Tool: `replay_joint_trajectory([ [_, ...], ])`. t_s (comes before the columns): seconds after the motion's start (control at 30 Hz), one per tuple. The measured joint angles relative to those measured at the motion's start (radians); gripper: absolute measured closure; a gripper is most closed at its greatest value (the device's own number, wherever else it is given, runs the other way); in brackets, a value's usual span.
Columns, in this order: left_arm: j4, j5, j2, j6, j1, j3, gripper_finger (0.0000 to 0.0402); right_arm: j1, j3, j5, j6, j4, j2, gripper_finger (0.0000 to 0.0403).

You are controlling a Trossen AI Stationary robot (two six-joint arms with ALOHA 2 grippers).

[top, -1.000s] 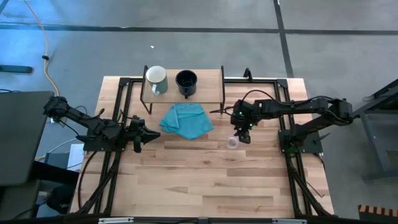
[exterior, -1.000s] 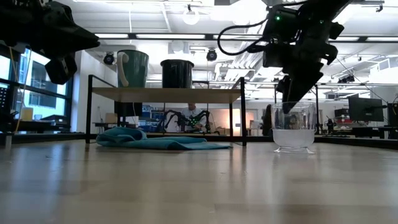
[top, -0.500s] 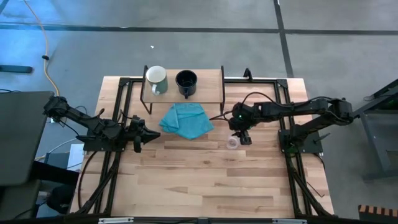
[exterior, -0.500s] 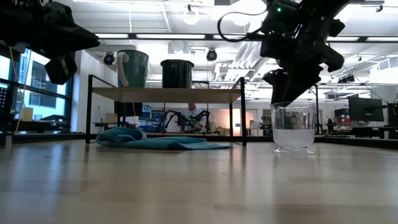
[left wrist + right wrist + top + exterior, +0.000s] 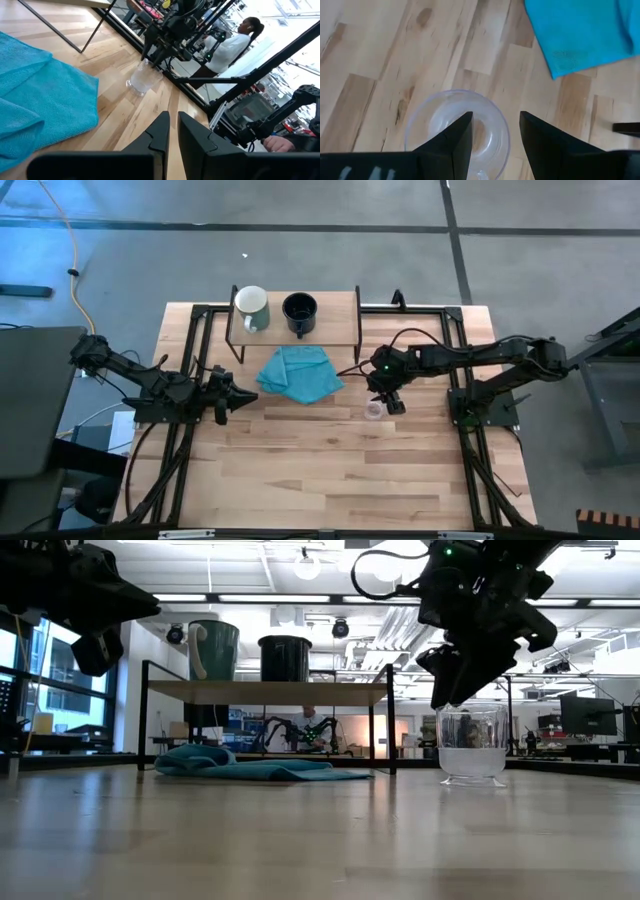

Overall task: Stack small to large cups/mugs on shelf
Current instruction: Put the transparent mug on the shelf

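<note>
The clear glass cup (image 5: pixel 374 410) (image 5: pixel 471 745) (image 5: pixel 435 125) stands upright on its base on the table, right of centre. My right gripper (image 5: pixel 448 698) (image 5: pixel 495 120) hangs open just over the cup's rim, slanting down. One finger is over the cup's inside and the other beyond its wall. The pale mug (image 5: pixel 251 307) and the black mug (image 5: pixel 299 311) stand side by side on the shelf (image 5: pixel 340 315) at the far edge. My left gripper (image 5: pixel 243 396) (image 5: pixel 173 125) waits shut above the table's left side.
A blue cloth (image 5: pixel 298 372) lies crumpled on the table in front of the shelf, left of the glass cup. The near half of the table is bare wood. Black frame rails run along both sides. A person (image 5: pixel 225 45) shows in the room beyond.
My right gripper has rolled about its own pointing line above the glass cup, so that its fingers now stand over the cup's left rim in the low view. The cup has stayed where it was.
</note>
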Motion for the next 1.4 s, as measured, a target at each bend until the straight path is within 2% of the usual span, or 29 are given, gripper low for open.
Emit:
replay_joint_trajectory([
  [0.27, 0.000, -0.003, 0.000, 0.000, 0.000, 0.000, 0.0376, 0.000, 0.001, -0.004, 0.006, 0.001, 0.021, 0.0249],
  [0.63, 0.000, -0.003, 0.000, -0.023, 0.000, 0.000, 0.0376, 0.000, 0.001, 0.019, 0.133, 0.012, 0.116, 0.0249],
  [0.9, -0.001, 0.000, 0.000, -0.023, 0.000, 0.000, 0.0376, -0.003, 0.001, 0.100, 0.331, -0.015, 0.111, 0.0250],
  [1.13, -0.009, 0.000, 0.000, -0.021, 0.000, 0.000, 0.0376, -0.003, 0.001, 0.125, 0.534, -0.019, 0.111, 0.0251],
  [1.4, -0.010, 0.001, 0.000, -0.020, 0.000, 0.000, 0.0376, -0.003, 0.001, 0.135, 0.730, -0.028, 0.111, 0.0293],
])
